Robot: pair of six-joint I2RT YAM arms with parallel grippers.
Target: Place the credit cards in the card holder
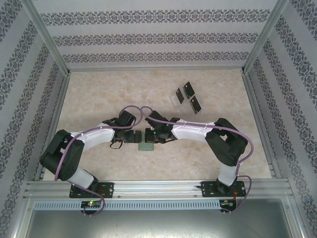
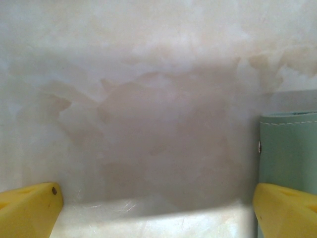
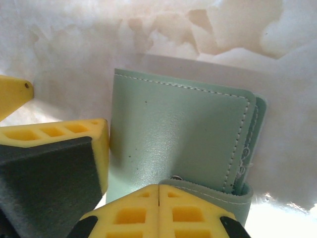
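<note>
The grey-green card holder (image 1: 146, 146) lies closed on the table between the two arms, its stitched cover (image 3: 178, 134) facing up. My right gripper (image 3: 158, 198) is shut over its middle, with the small tab (image 3: 213, 193) curling up off its snap right at the pads. My left gripper (image 2: 156, 213) is open over bare table, and the card holder (image 2: 290, 148) sits just beyond its right fingertip (image 2: 285, 210). That same finger (image 3: 54, 148) stands beside the holder's left edge. Three black credit cards (image 1: 188, 89) (image 1: 180, 95) (image 1: 196, 104) lie apart at the back right.
A clear plastic tray (image 1: 174, 100) lies next to the cards. Patterned walls and metal rails (image 1: 64, 94) close in the marble table on three sides. Open tabletop stretches to the left and behind the arms.
</note>
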